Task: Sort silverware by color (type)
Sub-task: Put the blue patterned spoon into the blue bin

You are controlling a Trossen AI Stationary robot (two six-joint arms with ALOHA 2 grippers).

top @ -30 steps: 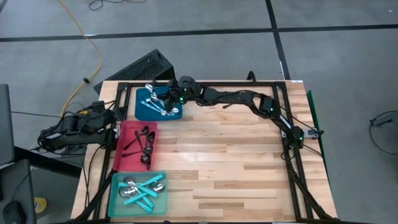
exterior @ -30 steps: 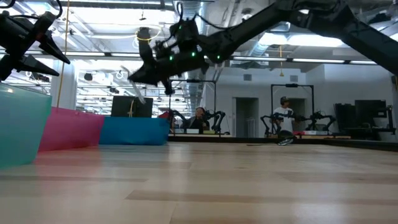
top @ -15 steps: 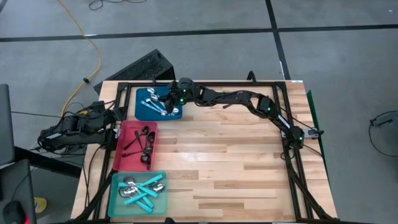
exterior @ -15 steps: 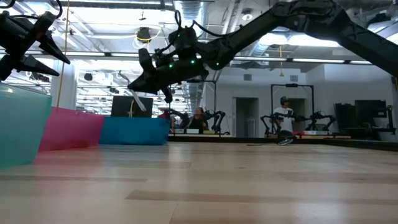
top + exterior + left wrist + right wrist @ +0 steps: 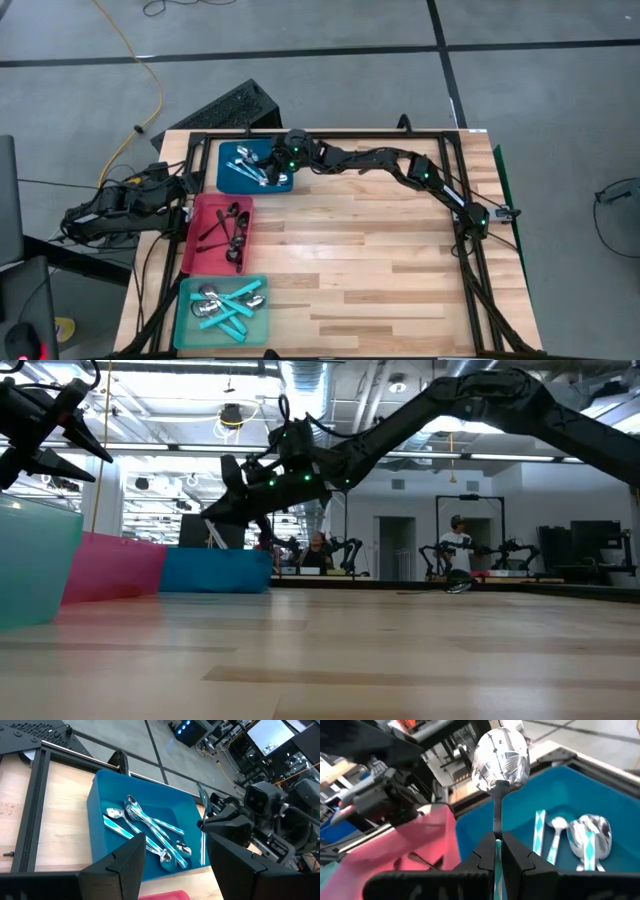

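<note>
My right gripper (image 5: 272,166) reaches over the blue tray (image 5: 232,180) at the table's far left and is shut on a shiny silver spoon (image 5: 500,757). In the low view the right gripper (image 5: 224,510) hangs just above the blue tray's wall (image 5: 215,570). Several silver spoons (image 5: 150,832) lie flat on the blue tray's floor. Black spoons (image 5: 228,230) lie in the red tray (image 5: 195,250), turquoise-handled spoons (image 5: 228,305) in the teal tray (image 5: 185,325). My left gripper (image 5: 175,855) waits part open over the table's left edge (image 5: 178,192). My right gripper pinches the silver spoon's stem (image 5: 497,820) between its two fingers (image 5: 482,851), a little behind the bowl. The bowl sticks out past the fingertips. In the left wrist view the handle (image 5: 202,847) points down into the blue tray, and the spoon is lifted clear.
The three trays stand in a row along the table's left side: blue farthest, red in the middle, teal nearest. A black frame (image 5: 330,137) borders the table. Bare wood (image 5: 370,260) fills the middle and right. People and other robots show far behind (image 5: 458,545).
My right gripper has come down toward the blue tray with the silver spoon still in its hold. In the low view the spoon has sunk from well above the tray wall to just over it.
</note>
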